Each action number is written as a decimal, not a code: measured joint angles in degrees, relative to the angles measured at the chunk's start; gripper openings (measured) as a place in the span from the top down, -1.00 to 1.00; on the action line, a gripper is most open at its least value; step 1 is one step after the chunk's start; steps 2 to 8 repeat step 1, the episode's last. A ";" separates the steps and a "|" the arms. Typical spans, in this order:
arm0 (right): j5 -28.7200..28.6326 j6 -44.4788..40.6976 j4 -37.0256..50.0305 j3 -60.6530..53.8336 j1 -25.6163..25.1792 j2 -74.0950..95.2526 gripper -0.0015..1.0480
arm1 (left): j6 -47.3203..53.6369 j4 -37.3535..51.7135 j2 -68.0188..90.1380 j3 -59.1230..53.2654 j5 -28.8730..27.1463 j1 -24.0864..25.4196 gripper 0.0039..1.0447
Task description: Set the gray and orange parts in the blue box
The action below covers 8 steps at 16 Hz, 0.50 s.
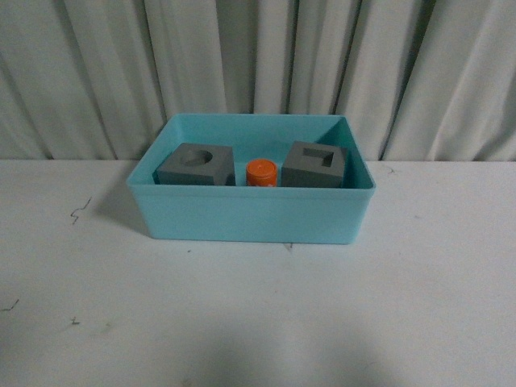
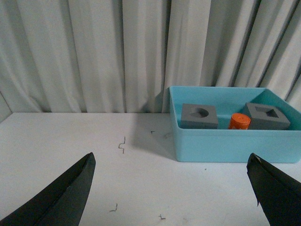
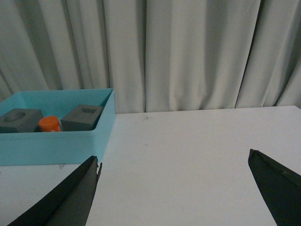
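Observation:
The light blue box (image 1: 250,216) stands on the white table near the curtain. Inside it sit a gray cube with a round recess (image 1: 196,165), an orange cylinder (image 1: 261,172) in the middle, and a gray cube with a rectangular slot (image 1: 315,165). The left wrist view shows the blue box (image 2: 235,146), both cubes (image 2: 200,116) (image 2: 265,117) and the orange cylinder (image 2: 240,121) ahead of my open left gripper (image 2: 171,162), which holds nothing. My right gripper (image 3: 174,160) is open and empty, over bare table beside the blue box (image 3: 51,146). Neither arm appears in the front view.
A pale pleated curtain (image 1: 258,64) hangs right behind the table's far edge. Small dark scuff marks (image 1: 81,211) dot the white tabletop (image 1: 258,322) in front and to the left of the box.

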 joint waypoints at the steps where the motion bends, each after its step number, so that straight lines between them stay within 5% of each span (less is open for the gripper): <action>1: 0.00 0.00 -0.02 0.00 0.00 0.00 -0.87 | 0.02 -0.02 0.00 0.00 0.00 0.00 -0.88; 8: 0.00 0.00 -0.02 0.00 0.00 0.00 -0.87 | 0.02 -0.02 0.00 0.00 0.00 0.00 -0.88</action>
